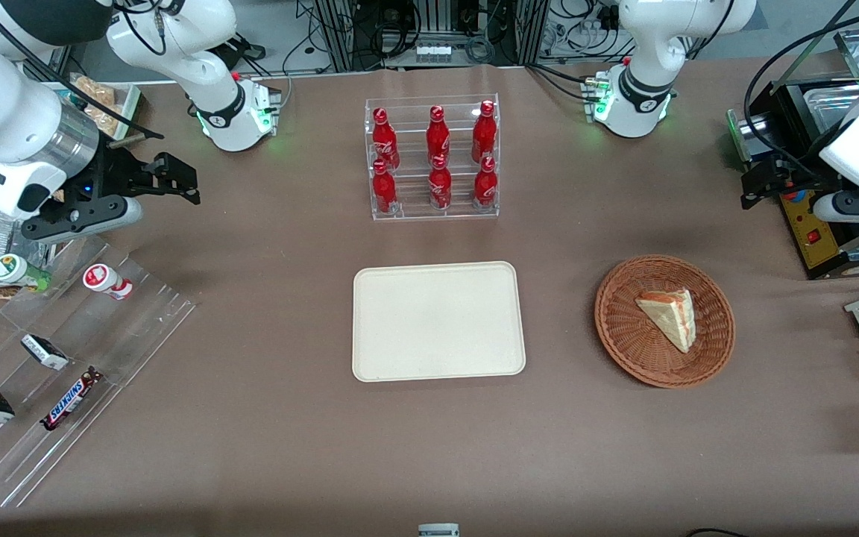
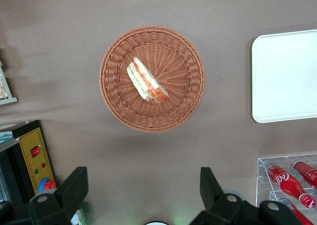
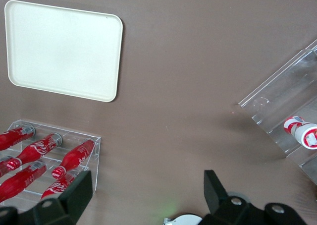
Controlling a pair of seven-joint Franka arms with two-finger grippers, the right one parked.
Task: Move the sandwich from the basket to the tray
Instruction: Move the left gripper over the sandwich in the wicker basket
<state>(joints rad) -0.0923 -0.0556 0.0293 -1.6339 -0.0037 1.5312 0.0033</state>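
Brown table (image 1: 265, 418), cream tray (image 1: 438, 321), wicker basket (image 1: 623, 332), bottle rack (image 1: 433, 160), end effector (image 1: 754, 186) above.

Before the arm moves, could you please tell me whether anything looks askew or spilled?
Nothing stands out. The sandwich lies intact in the basket, the tray is bare and flat, and the open end effector hangs above the table, apart from the basket.

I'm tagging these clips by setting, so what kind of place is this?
Probably a robotics lab staged as a snack counter: cola bottles in a clear rack, a sandwich in a basket, cables overhead. The open gripper hangs off to the side of the basket.
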